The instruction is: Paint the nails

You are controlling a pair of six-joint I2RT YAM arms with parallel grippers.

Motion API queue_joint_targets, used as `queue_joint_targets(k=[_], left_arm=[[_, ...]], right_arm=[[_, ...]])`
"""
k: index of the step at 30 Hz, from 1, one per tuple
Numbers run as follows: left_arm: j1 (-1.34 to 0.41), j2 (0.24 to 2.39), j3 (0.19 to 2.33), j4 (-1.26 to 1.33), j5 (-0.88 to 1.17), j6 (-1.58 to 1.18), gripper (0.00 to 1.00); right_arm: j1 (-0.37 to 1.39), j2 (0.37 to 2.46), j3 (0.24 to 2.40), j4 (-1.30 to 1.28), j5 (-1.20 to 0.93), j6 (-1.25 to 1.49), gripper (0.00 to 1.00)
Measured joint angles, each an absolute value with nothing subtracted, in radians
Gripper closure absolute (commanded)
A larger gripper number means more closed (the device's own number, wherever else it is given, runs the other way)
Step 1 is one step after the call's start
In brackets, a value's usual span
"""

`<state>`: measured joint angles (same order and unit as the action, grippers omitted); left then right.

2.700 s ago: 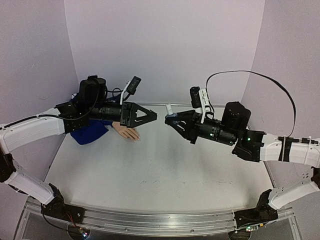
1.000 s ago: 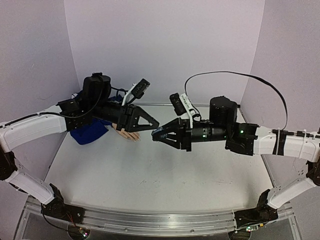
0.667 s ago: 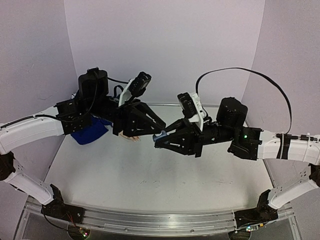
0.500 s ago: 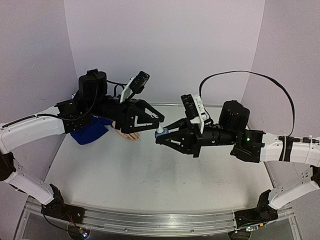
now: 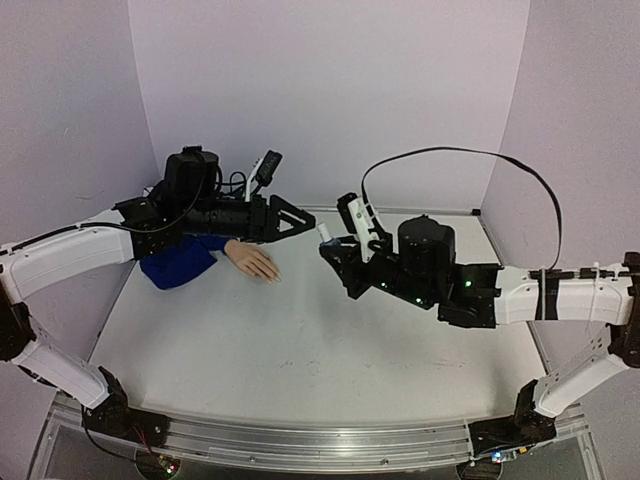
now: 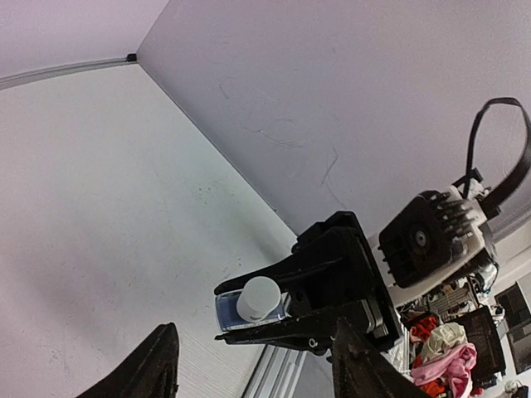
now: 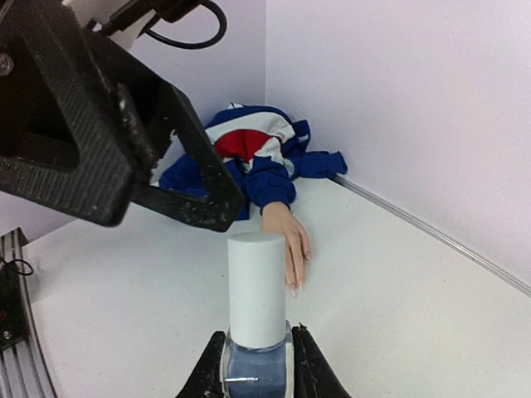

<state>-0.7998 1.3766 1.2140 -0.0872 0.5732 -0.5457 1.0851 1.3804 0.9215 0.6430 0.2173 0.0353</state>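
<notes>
- Lilac walls (image 5: 330, 90) close in a white table (image 5: 320, 360); both arms meet above its far half.
- A peach hand (image 5: 252, 262) lies palm-down at the far left, sticking out of a blue, red and white sleeve (image 7: 249, 149). The nails (image 7: 293, 288) sit at its fingertips, pointing toward the middle of the table, too small to judge for paint.
- Right gripper (image 5: 330, 250) is clamped on the blue base of a small bottle (image 6: 253, 303), which it holds upright in the air, well apart from the nails. The white cap (image 7: 256, 286) is on.
- Left gripper (image 5: 296, 221) hangs just beside the cap with its jaws spread wide and nothing between them.
- My reading: the step in hand is uncapping, so no painting has begun.
- Risks from here:
  - The hold is only on the bottle's low base. A twist on the cap could spin the bottle in the jaws or lever it out.
  - If the left jaws close off-centre, they may shove the cap sideways and tip the bottle.
  - The two grippers are very close, so a small misjudgement means finger hitting finger.
  - Once the bottle is open, any tilt could spill polish on the table or sleeve.
  - The hand looks loose, and a firm brush stroke may push it away.
</notes>
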Motion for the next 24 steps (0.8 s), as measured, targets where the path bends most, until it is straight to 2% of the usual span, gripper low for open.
queue_joint_targets(k=[5, 14, 24], left_arm=[[-0.801, 1.406, 1.214, -0.116, 0.522, -0.582, 0.41], [-0.838, 1.413, 1.214, -0.132, 0.445, -0.6, 0.59], [-0.853, 1.422, 1.214, -0.131, 0.38, -0.591, 1.0]], right_arm=[[1.11, 1.467, 0.984, 0.617, 0.326, 0.03, 1.0], [1.141, 1.548, 1.053, 0.597, 0.387, 0.022, 1.0], [1.153, 1.552, 1.069, 0.588, 0.401, 0.024, 1.0]])
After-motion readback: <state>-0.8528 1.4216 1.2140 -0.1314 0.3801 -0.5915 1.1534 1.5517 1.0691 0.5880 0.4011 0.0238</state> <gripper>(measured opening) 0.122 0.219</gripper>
